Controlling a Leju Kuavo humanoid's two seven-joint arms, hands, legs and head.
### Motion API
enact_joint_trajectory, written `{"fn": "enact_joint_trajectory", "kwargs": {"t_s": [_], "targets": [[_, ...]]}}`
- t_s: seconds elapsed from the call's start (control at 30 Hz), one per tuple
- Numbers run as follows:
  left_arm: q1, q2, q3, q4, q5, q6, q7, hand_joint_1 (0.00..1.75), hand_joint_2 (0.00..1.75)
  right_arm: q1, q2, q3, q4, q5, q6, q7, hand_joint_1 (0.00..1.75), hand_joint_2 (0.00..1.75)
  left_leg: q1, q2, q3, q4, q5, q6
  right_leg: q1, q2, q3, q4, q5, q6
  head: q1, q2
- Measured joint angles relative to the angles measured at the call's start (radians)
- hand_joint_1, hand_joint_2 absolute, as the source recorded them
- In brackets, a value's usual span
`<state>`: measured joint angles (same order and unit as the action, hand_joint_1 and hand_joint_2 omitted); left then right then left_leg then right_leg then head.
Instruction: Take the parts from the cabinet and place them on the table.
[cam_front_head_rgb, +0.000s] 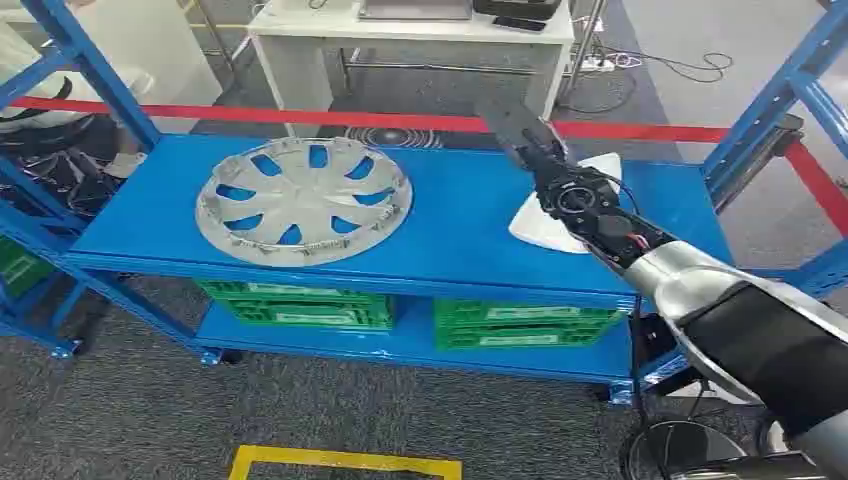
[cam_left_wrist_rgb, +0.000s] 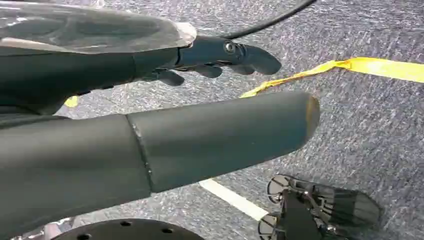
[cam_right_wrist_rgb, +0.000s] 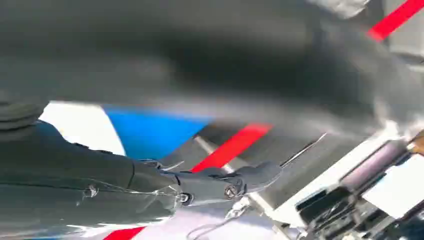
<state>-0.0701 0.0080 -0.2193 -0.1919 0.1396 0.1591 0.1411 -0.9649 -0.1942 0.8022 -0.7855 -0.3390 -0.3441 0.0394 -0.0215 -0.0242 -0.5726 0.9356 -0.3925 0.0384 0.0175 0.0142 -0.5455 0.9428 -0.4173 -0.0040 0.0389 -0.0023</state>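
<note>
Blue shelving unit (cam_front_head_rgb: 440, 215), grey carpet, red tape behind. Silver hubcap (cam_front_head_rgb: 304, 199) flat on the top shelf, at 9 o'clock. White part (cam_front_head_rgb: 545, 228) at 3 o'clock. Right hand (cam_front_head_rgb: 524, 137) extended over the white part, fingers straight and close together, holding nothing. Left hand (cam_left_wrist_rgb: 200, 57) above floor, fingers loosely apart, empty. Green crates (cam_front_head_rgb: 300, 305) on the lower shelf.

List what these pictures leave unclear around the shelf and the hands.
- White part: head view, the right arm hides much of it.
- Right hand: whether it touches the white part cannot be told; right wrist view is blurred.
- Green crates: contents hidden under the blue shelf.
</note>
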Motion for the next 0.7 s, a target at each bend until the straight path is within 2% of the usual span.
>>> {"fn": "enact_joint_trajectory", "kwargs": {"t_s": [0.23,0.47,0.53,0.7], "targets": [[0.000,0.000,0.000,0.000,0.024,0.003,0.010,0.00,0.00,0.079,0.000,0.013,-0.071,0.159,-0.081,0.088,0.00,1.75,-0.001,0.000,0.000,0.000,0.000,0.000,-0.001,0.000,0.000,0.000,0.000,0.000,0.000,0.000],[0.000,0.002,0.000,0.000,0.032,0.003,0.013,0.00,0.00,0.122,-0.001,0.013,-0.126,0.198,-0.085,0.118,0.00,1.75,-0.001,0.000,0.000,0.000,-0.001,0.000,-0.001,0.000,-0.001,0.000,0.000,0.000,0.000,0.000],[0.001,0.003,-0.002,0.000,0.038,0.006,0.016,0.00,0.00,0.136,-0.003,0.012,-0.150,0.258,-0.088,0.163,0.00,1.75,-0.001,0.000,0.000,0.000,-0.001,0.000,-0.001,0.000,-0.001,0.000,0.000,0.000,-0.001,0.000],[0.002,0.003,-0.005,0.000,0.050,0.010,0.017,0.00,0.00,0.194,-0.012,0.013,-0.237,0.517,-0.097,0.362,0.00,1.75,-0.001,0.000,0.000,0.000,-0.001,-0.001,-0.001,0.000,-0.001,0.000,0.000,0.000,-0.001,0.000]]}}
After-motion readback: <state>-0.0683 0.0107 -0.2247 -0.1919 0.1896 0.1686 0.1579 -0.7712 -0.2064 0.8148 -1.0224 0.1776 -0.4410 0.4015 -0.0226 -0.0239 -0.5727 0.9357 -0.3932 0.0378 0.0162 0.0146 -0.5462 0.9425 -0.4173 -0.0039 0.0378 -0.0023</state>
